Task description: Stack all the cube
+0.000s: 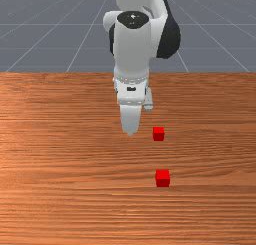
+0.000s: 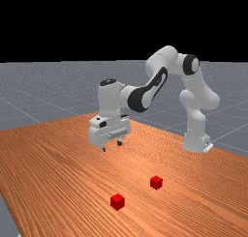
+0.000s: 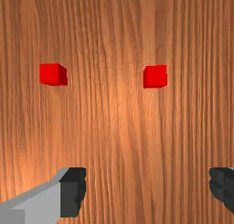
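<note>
So the gripper [image 3: 147, 191] is wide open, nothing in it. One red cube [image 1: 158, 134] sits a bit right of centre in the front view, the other cube [image 1: 162, 178] lower down, same side. They look rigid and probably light, maybe a touch slick, so I'd pinch opposite side faces around mid-height. Flat orange-brown wood table [image 1: 60, 149], grey gridded floor [image 1: 45, 29] behind, upper frame.

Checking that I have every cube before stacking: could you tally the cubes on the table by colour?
Red cubes: 2, one nearer the robot's base and one farther from it
Total: 2
</note>
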